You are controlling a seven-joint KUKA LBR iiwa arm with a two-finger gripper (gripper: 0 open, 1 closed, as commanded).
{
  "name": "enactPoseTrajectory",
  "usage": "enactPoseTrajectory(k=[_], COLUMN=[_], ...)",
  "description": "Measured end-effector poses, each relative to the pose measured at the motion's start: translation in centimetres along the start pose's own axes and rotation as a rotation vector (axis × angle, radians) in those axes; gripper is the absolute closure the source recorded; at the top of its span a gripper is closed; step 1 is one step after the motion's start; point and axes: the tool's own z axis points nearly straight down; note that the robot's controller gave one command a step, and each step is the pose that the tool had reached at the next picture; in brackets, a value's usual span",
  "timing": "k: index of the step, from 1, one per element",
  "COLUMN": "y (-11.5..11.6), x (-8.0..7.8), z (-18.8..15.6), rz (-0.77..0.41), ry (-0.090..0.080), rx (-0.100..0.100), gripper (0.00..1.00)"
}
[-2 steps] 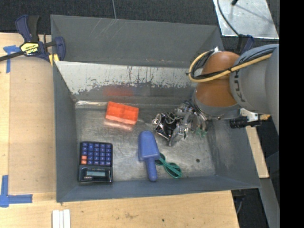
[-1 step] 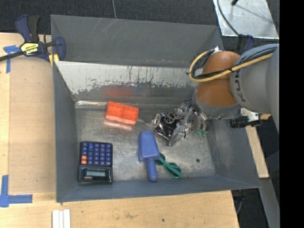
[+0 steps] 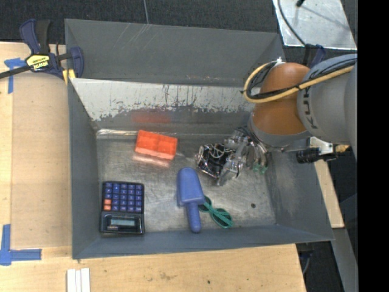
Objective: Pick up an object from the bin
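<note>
1. As the arm comes in from 3 o'clock, the gripper (image 3: 220, 162) is low inside the bin (image 3: 182, 59), close above the floor, at about 2 o'clock from the floor's middle.
2. The gripper shows as a dark tangle of metal parts. I cannot tell whether it is open or closed, and I see nothing held in it.
3. Above the gripper, toward 2 o'clock, is the arm's round orange cover (image 3: 276, 99), with a yellow and black cable (image 3: 262, 78) looped over it.
4. The nearest thing is the blue scoop (image 3: 190, 190). It lies near the gripper, at 7 o'clock from it, but not touching. Its wide end points to 12 o'clock and its handle to 6 o'clock.
5. A thin green piece (image 3: 217, 214) lies just beside the scoop's handle, at 6 o'clock from the gripper. It seems to touch the handle, but I cannot tell for sure.
6. An orange block (image 3: 155, 146) lies flat at 9 o'clock from the gripper, well apart from it, near the back wall.
7. A calculator (image 3: 123, 207) with blue keys lies flat at 8 o'clock of the floor, in the near left corner, well apart from the gripper. Its display faces 6 o'clock.
</note>
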Motion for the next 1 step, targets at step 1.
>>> enactPoseTrajectory(k=[1], y=[-0.01], x=[0.12], z=[-1.97], rz=[0.000], ry=[0.005], rx=[0.000], gripper=[1.00])
